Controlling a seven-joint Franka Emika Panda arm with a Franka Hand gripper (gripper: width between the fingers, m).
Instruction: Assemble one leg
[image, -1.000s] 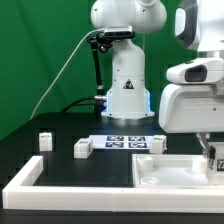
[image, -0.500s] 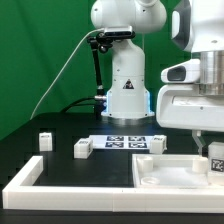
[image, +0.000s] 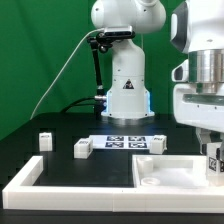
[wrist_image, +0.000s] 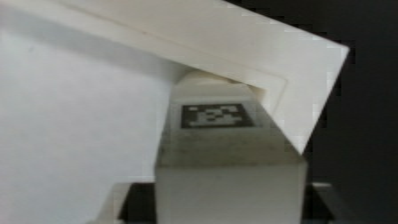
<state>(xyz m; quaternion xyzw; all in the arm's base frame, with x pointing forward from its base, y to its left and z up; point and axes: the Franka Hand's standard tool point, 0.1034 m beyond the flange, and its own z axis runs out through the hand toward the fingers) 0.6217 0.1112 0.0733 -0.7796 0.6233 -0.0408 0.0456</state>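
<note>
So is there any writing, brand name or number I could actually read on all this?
No readable words or numbers anywhere.
Robot base: a small dark triangular mark, too small to read.
Marker board: black-and-white square tags, patterns only.
Leg in the gripper: such tags, no text.

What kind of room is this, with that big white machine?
Probably a robotics lab test bench: a white robot arm bolted to a black table, a green backdrop, and a marker board with printed tags for camera tracking.

gripper (image: 213, 160) half beyond frame edge
</note>
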